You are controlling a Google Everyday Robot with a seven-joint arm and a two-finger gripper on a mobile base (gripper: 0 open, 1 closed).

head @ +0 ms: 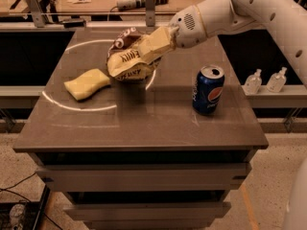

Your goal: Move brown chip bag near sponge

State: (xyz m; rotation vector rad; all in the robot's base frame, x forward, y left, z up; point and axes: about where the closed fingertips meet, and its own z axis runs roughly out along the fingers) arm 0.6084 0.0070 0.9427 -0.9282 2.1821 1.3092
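While the brown chip bag point(132, 61) hangs tilted just beside the sponge point(87, 84), the gripper point(160, 42) pinches its upper side (fingers closed on the foil); a Pepsi can point(208, 90) stands well apart on the table point(144, 123).

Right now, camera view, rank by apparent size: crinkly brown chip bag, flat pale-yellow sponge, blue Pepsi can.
Brown chip bag, in the gripper beside the sponge.
Pepsi can, then sponge; can sits nearer camera.
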